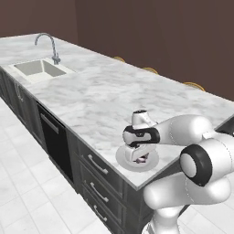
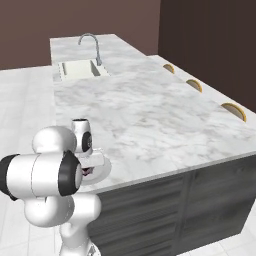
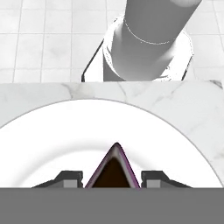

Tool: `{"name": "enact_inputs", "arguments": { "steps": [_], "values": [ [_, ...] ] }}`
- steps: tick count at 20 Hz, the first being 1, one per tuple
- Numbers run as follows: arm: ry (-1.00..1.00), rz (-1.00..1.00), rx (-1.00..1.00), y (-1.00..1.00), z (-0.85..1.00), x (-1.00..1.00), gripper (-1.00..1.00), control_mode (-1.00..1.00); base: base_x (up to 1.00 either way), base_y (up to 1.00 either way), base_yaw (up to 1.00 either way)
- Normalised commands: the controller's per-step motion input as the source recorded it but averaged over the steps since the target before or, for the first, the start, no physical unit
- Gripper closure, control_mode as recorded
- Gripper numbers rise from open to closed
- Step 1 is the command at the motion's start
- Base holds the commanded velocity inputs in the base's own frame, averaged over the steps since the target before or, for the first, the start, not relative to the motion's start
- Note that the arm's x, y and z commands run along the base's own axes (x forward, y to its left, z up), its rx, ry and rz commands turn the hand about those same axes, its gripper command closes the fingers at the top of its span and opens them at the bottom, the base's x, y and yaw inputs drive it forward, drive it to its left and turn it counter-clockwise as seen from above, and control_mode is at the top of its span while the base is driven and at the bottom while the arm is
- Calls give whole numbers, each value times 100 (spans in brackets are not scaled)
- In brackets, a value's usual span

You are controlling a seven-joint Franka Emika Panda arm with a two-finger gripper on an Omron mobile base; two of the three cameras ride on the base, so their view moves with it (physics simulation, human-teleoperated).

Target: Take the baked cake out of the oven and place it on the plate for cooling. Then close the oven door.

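While the cake (image 3: 113,170) sits between the two dark fingertips (image 3: 70,178) at the bottom of the hand view, its pointed, dark brown wedge with a purplish edge rises over the pale surface of the plate (image 3: 52,140). The jaws stand partly apart with the cake in the gap; whether the pads press on it cannot be told from these pictures. Whether the cake rests on the plate or hangs just above it cannot be told either.

From the left base view, the gripper (image 1: 139,157) points down directly over the plate (image 1: 153,161), and a small reddish-dark spot, the cake (image 1: 143,159), shows just under the hand. From the right base view, the gripper (image 2: 90,167) is low over the same plate (image 2: 102,172), with a trace of the reddish cake (image 2: 88,171) beside it.

The plate lies on the marble counter (image 1: 100,96), close to the near edge and near the corner. Dark cabinet drawers (image 1: 98,167) with bar handles sit below that edge. Farther along the counter are a sink (image 1: 39,69) and a curved tap (image 1: 48,45), well apart from the plate. Pale floor tiles (image 3: 43,39) show beyond the counter edge in the hand view.
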Motion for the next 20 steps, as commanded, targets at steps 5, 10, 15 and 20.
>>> {"name": "enact_inputs", "arguments": {
  "steps": [5,10,15,20],
  "values": [
    [-2,5,2,0,-1,0,-100,-100,0,0,0],
    [-4,4,2,0,-1,0,-100,-100,0,0,0],
    [-9,0,1,-5,34,-16,-100,-100,0,0,0],
    [-16,-1,8,-18,100,-57,-100,-100,0,0,0]
  ]
}}
